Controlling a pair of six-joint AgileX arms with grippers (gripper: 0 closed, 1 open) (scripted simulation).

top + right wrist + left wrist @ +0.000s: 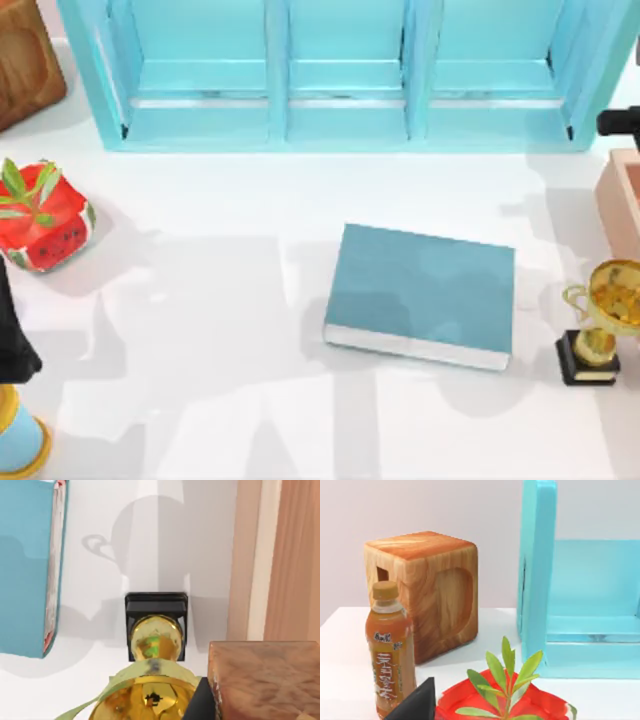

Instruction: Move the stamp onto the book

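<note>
The teal-blue book [420, 295] lies flat at the table's middle, white page edges toward the front; its edge also shows in the right wrist view [25, 565]. Close to the right wrist camera hangs the stamp [262, 677], a reddish-brown wooden block, high above the table. My right gripper [235, 702] is shut on it, with one dark finger [199, 702] against its side. It hovers to the right of the gold trophy and the book. A black part of my right arm [620, 122] shows at the right edge. My left arm [12, 340] is parked at the far left.
The gold trophy [600, 320] on a black base stands just right of the book. A light-blue shelf unit [340, 75] spans the back. A pinkish wooden box [622, 200] sits at the right edge. A red potted plant [40, 215], wooden block [427, 587] and tea bottle [387, 650] crowd the left.
</note>
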